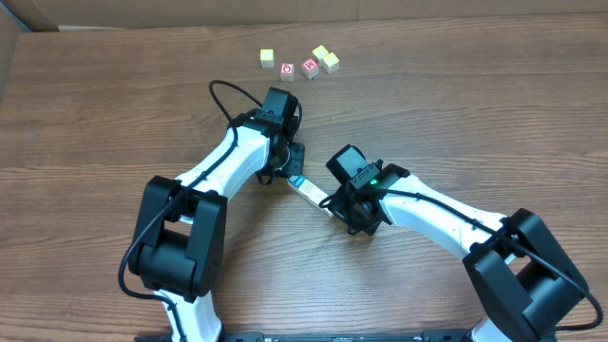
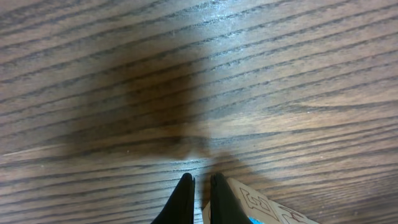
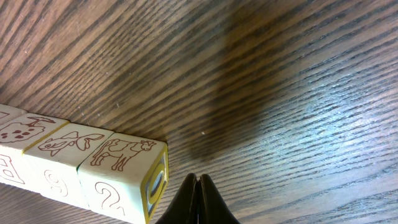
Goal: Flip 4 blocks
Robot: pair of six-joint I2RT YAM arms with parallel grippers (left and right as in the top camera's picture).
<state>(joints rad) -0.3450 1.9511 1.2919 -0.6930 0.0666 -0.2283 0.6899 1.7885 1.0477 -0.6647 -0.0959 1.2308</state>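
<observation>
Brown wood-grain table (image 1: 95, 104) fills every view (soft glare patches up close), a tan strip (image 1: 380, 9) bordering its far edge.

On my overhead feed, a short row of blocks (image 1: 310, 192) lies near the middle of the bench (image 1: 114, 104). It slants from the left tool (image 1: 294, 174) at its far-left end to the right tool (image 1: 336, 206) at its near-right end. A cluster of loose cubes (image 1: 310, 67) sits well apart, by the far edge. On my right wrist feed, the end block (image 3: 121, 177) sits just left of the right tool.
</observation>
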